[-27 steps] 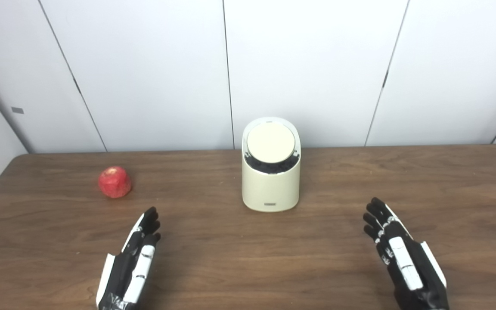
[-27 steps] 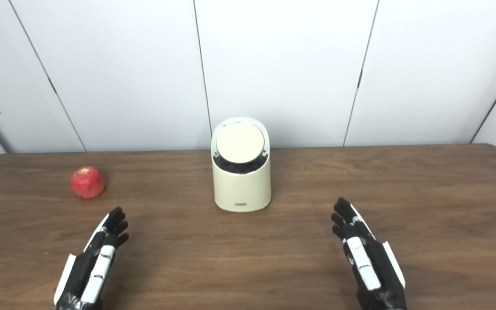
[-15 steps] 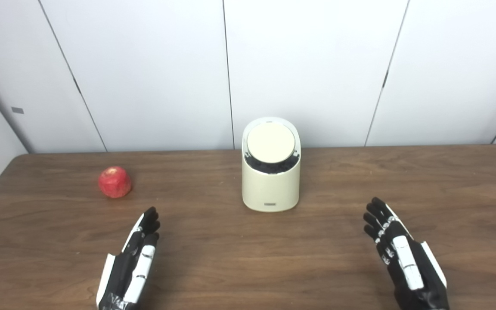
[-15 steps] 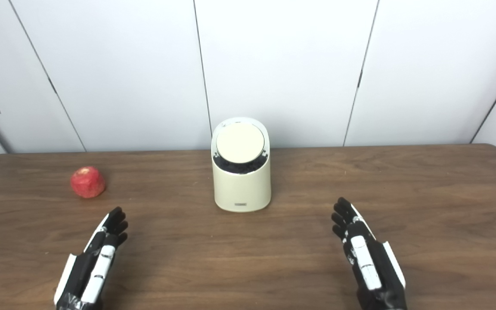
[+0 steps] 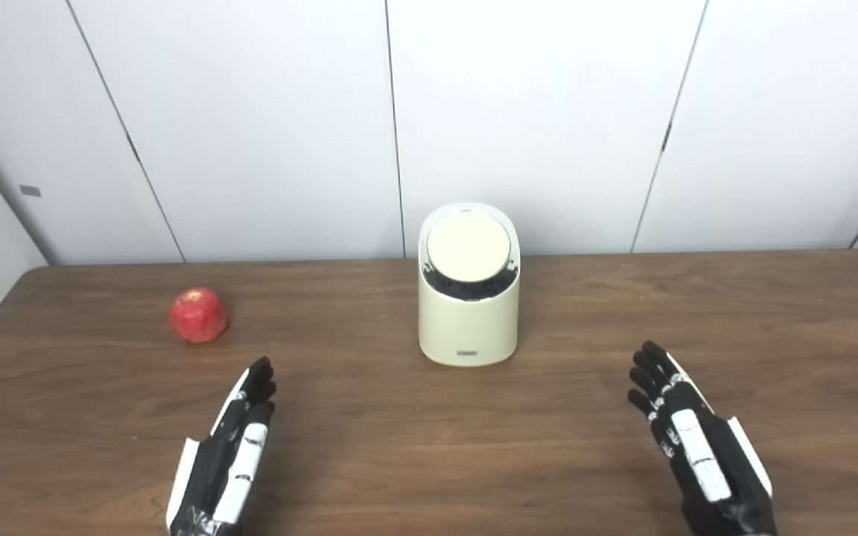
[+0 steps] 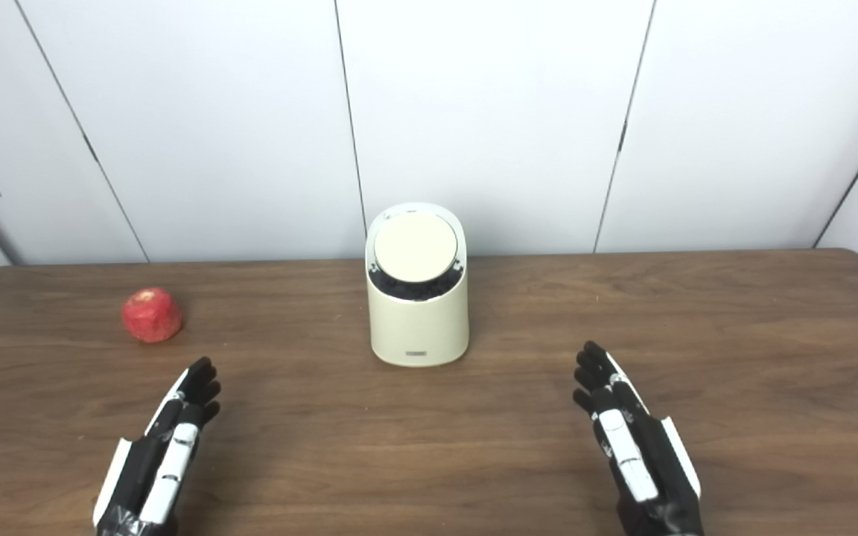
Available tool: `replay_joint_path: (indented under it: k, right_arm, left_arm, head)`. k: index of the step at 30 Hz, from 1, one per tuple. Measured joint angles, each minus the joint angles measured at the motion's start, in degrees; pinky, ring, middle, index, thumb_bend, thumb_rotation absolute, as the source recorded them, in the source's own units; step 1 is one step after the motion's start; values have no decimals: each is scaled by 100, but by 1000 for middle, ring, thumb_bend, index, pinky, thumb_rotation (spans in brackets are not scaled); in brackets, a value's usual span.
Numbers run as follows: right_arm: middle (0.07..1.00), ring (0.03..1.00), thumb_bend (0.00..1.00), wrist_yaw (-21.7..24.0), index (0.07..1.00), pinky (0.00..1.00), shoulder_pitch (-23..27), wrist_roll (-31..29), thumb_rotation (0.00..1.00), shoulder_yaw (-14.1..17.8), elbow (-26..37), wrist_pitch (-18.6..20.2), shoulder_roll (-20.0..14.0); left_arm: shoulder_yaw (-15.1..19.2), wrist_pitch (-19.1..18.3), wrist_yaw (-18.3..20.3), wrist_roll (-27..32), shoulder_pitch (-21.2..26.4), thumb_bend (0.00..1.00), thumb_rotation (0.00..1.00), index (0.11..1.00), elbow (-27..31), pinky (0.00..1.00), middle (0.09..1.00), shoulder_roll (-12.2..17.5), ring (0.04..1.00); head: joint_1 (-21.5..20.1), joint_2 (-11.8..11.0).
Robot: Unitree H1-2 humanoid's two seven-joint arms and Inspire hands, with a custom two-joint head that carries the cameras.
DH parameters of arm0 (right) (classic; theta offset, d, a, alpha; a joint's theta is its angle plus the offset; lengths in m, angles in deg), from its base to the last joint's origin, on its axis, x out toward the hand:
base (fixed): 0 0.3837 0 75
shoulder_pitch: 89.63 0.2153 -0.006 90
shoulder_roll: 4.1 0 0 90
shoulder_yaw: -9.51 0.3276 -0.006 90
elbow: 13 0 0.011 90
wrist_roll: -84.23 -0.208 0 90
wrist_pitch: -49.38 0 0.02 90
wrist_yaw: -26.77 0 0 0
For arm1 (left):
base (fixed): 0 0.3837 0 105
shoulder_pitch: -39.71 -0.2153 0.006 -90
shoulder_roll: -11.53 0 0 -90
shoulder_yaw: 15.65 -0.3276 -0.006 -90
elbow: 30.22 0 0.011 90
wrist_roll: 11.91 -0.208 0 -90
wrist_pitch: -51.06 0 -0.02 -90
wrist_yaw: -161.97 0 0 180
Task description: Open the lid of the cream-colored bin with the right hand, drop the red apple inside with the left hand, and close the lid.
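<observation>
Nothing moving since earlier frames; both hands, apple, bin staying put. Left hand (image 5: 224, 454) lying low over desk (image 5: 369, 447), fingers stretched forward and apart, holding nothing. Right hand (image 5: 697, 447) mirroring it, fingers extended, empty. Red apple (image 5: 198, 315) sitting on desk ahead of left hand, well apart. Cream-colored bin (image 5: 468, 320) standing upright mid-desk between hands, round lid (image 5: 468, 246) tilting toward camera, closed.
</observation>
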Motion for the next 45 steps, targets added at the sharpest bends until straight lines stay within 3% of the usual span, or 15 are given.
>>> replay_joint_path:
  k: [8, 13, 19, 23, 29, 38, 45]
  right_arm:
    - [936, 913, 625, -17, 946, 866, 164, 443, 671, -14, 9, 60, -49]
    - [934, 911, 640, -109, 951, 814, 736, 690, 637, 9, 17, 258, -173]
    - [937, 923, 722, -173, 948, 841, 1365, 769, 563, 8, -48, 631, -171]
    - [918, 910, 784, -274, 927, 855, 1763, 1146, 547, -102, -331, 777, -169]
    - [914, 919, 820, -383, 920, 904, 2623, 1734, 436, -316, -683, 818, -184]
    - [911, 919, 903, -427, 907, 846, 3413, 2455, 420, -707, -1476, 923, -160]
    - [918, 923, 896, -442, 905, 832, 3984, 2684, 349, -845, -2018, 920, -164]
  left_arm:
    - [-30, 0, -3, -1, 29, 365, 775, 968, -23, 948, 961, -7, 950]
    - [-56, 1, -9, -22, 40, 389, 802, 967, -60, 947, 962, -9, 950]
    - [-84, 4, 0, -21, 52, 392, 823, 966, -127, 945, 955, -7, 949]
    - [-106, 7, 0, -29, 56, 404, 826, 961, -212, 939, 949, -8, 941]
    - [-140, 8, 5, -29, 66, 423, 825, 958, -223, 938, 950, -6, 939]
    - [-150, 12, 5, -27, 64, 432, 816, 960, -232, 935, 952, -5, 942]
    - [-172, 11, 6, -26, 62, 431, 823, 962, -232, 942, 951, -6, 941]
  head:
    - [-114, 18]
    - [-158, 44]
    - [-176, 88]
    - [-176, 88]
    - [-202, 97]
    - [-141, 132]
    - [-123, 141]
